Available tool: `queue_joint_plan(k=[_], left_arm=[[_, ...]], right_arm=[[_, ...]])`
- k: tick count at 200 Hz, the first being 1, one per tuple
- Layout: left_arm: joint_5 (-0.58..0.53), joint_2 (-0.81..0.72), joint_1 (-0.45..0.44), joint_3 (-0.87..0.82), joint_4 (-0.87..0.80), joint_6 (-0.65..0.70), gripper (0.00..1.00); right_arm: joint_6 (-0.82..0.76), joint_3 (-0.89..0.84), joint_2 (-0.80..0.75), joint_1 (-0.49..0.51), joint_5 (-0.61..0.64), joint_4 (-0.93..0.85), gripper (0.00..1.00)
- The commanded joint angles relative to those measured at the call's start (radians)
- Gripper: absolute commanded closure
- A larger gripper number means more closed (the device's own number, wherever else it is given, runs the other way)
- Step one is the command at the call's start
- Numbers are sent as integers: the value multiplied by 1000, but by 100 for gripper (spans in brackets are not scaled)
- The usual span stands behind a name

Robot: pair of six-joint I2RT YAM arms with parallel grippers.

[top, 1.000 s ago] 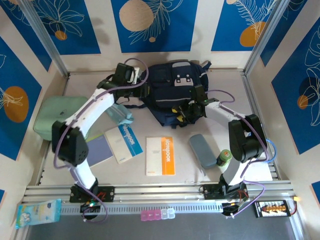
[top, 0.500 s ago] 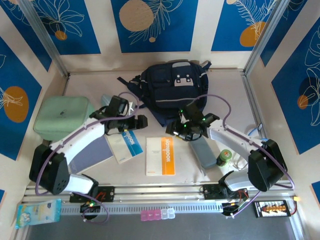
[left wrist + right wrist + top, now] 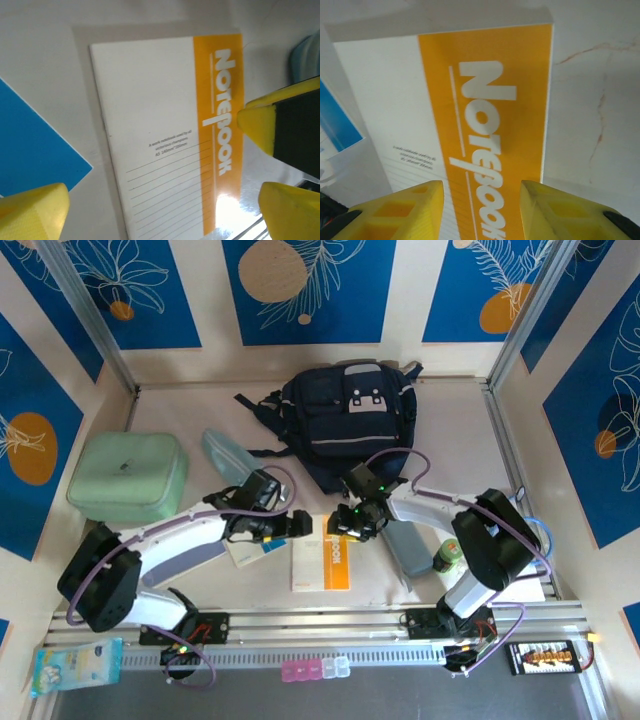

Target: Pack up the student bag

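Observation:
The student bag (image 3: 345, 420), dark navy with white tag patches, lies at the back of the table, apart from both grippers. An orange-and-white notebook (image 3: 322, 558) lies flat in front of it. My left gripper (image 3: 296, 526) hangs wide open at the notebook's upper left edge, and the cover (image 3: 165, 130) fills the space between its yellow fingers (image 3: 35, 210). Above the notebook's top edge my right gripper (image 3: 348, 527) is open, with the orange title band (image 3: 485, 125) below its fingertips (image 3: 405, 210). Neither gripper holds anything.
A blue notebook (image 3: 258, 543) lies under the left arm, its corner (image 3: 30, 145) beside the orange one. A mint-green case (image 3: 128, 477) sits far left, a pale blue pouch (image 3: 222, 453) to the right of it. A grey-blue pouch (image 3: 408, 543) and a green bottle (image 3: 448, 558) stand right.
Both arms have drawn back from the bag toward the near edge and lowered over the orange notebook. The left gripper has opened wider.

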Motion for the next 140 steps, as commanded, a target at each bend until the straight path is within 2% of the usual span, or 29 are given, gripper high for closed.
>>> queue_joint_plan(k=[1, 23, 66, 140], left_arm=[[-15, 34, -12, -35, 59, -8, 9], [26, 72, -16, -38, 105, 8, 19], [20, 130, -21, -33, 109, 40, 34], [44, 189, -21, -37, 158, 38, 54]], right_arm=[[-10, 5, 27, -7, -10, 9, 55], [-2, -8, 34, -7, -12, 19, 55], [9, -28, 31, -12, 36, -4, 56], [12, -60, 45, -20, 45, 2, 57]])
